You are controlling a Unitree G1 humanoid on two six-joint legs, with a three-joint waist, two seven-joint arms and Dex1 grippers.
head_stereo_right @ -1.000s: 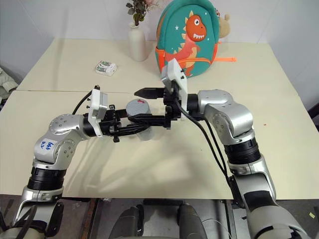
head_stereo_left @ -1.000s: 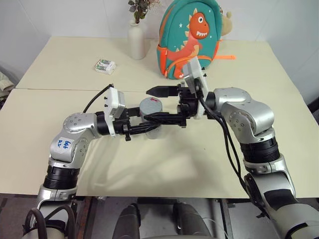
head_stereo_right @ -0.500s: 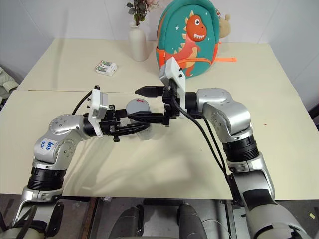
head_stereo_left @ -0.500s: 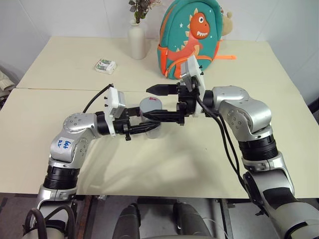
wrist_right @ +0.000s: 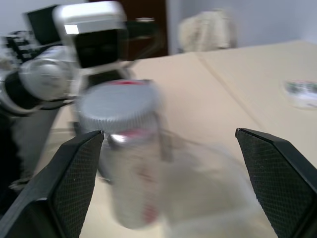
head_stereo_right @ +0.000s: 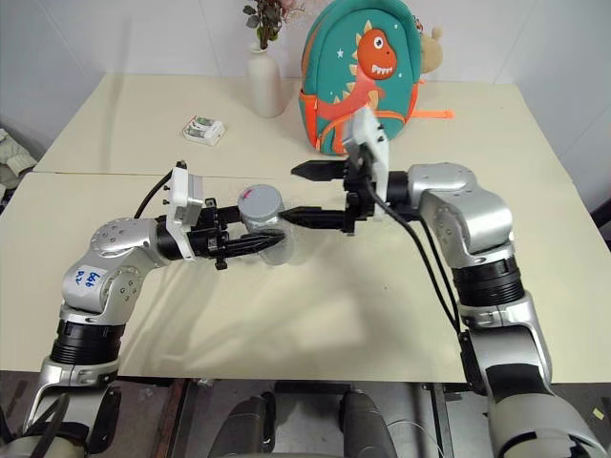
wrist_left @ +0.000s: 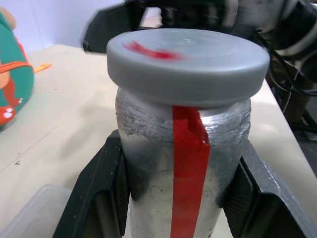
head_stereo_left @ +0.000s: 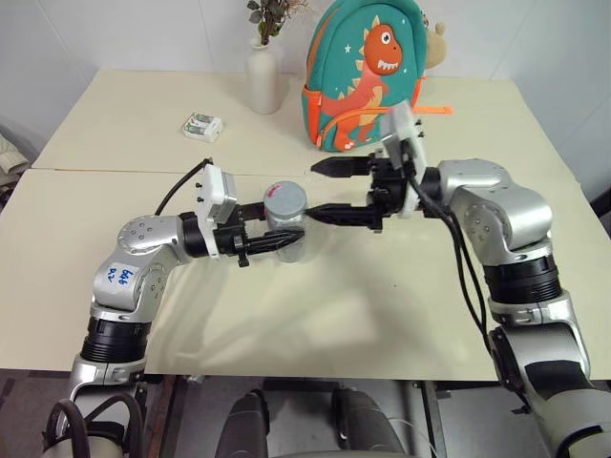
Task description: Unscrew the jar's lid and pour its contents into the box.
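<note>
Pulled my right end effector [head_stereo_left: 326,191] back off the lid [head_stereo_left: 284,191], rightward.
It's spread wide, empty; my left end effector [head_stereo_left: 286,237] pinches the jar [head_stereo_left: 286,234] upright above the bench [head_stereo_left: 382,286].

The left arm reaches inward across the front, its left gripper [head_stereo_left: 286,237] pointing level toward the right arm, fingers [wrist_left: 106,173] clamped (a pad on each side) around the jar [head_stereo_left: 284,204]. The right arm mirrors it, right gripper [head_stereo_left: 329,191] level, jaws spread wide, just beside the jar, holding nothing.
</note>
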